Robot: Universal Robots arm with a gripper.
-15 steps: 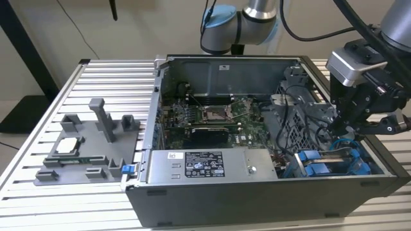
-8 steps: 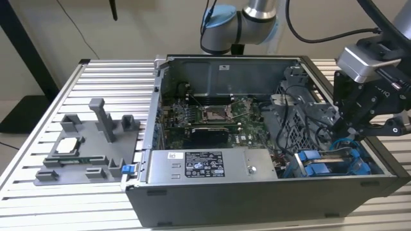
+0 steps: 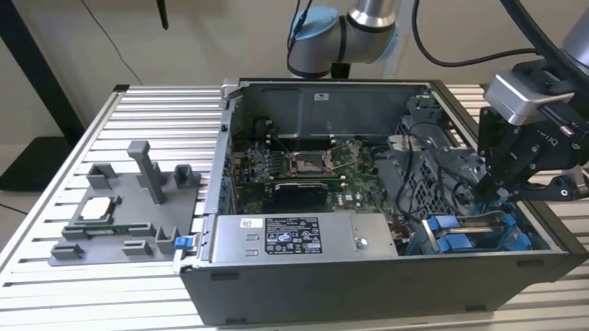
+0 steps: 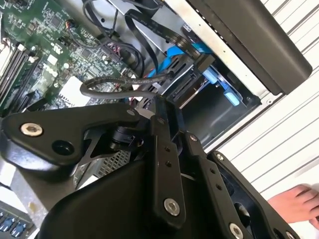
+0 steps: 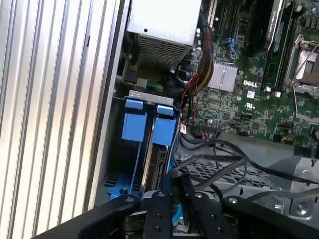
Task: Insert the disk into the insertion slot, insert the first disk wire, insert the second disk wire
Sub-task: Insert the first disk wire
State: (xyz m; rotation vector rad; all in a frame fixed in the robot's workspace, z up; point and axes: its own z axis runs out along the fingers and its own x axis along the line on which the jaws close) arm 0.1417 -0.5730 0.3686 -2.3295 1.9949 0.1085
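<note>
My gripper (image 3: 498, 194), I cannot tell if gripping, hangs over the insertion slot (image 3: 465, 238) at the exterior view's lower right, where the disk (image 5: 158, 162) stands on edge, lengthwise toward the power-supply box (image 3: 304, 238).

A ribbed aluminium bench (image 3: 147, 110) carries an open dark grey computer case (image 3: 368, 283). Inside lie a green motherboard (image 3: 304, 165), a grey power-supply box with a black-and-white sticker (image 3: 304, 238) along the near wall, and a perforated grey metal cage (image 5: 219, 172) crossed by black cables (image 4: 114, 87). Beside the case, toward the exterior view's left, a grey plastic fixture plate (image 3: 120, 227) bears an upright post (image 3: 147, 172) and a square silver chip (image 3: 96, 208).
</note>
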